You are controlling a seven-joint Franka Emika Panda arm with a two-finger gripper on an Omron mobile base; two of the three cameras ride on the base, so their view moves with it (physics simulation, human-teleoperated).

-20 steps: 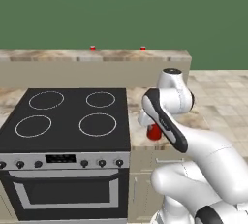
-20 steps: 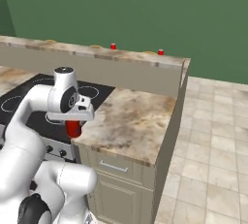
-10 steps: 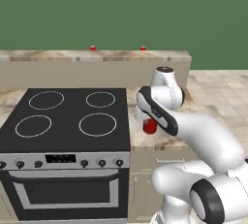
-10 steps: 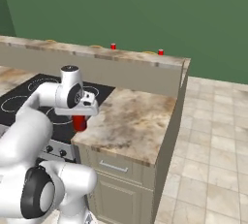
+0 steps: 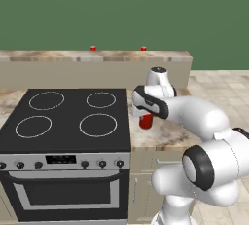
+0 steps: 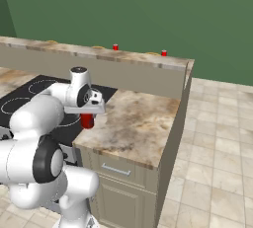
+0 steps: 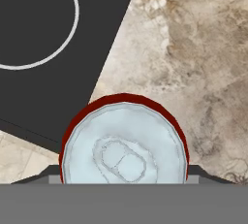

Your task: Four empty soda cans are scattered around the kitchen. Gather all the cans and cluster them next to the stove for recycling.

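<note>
While our gripper (image 5: pixel 146 118) hangs over the bench (image 6: pixel 143 123) just beside the stove (image 5: pixel 68 117), its fingers grasp 1 red soda can (image 5: pixel 145 121), upright at the cooktop's right edge. From the hand view, the can's silver top (image 7: pixel 124 143) sits between the fingers. Beyond the stove, 2 more cans (image 5: pixel 93 48) (image 5: pixel 143 48) wait on the raised back ledge (image 6: pixel 99 57). We judge the gathering barely begun: this can is unreleased and a 4th unlocated.
</note>
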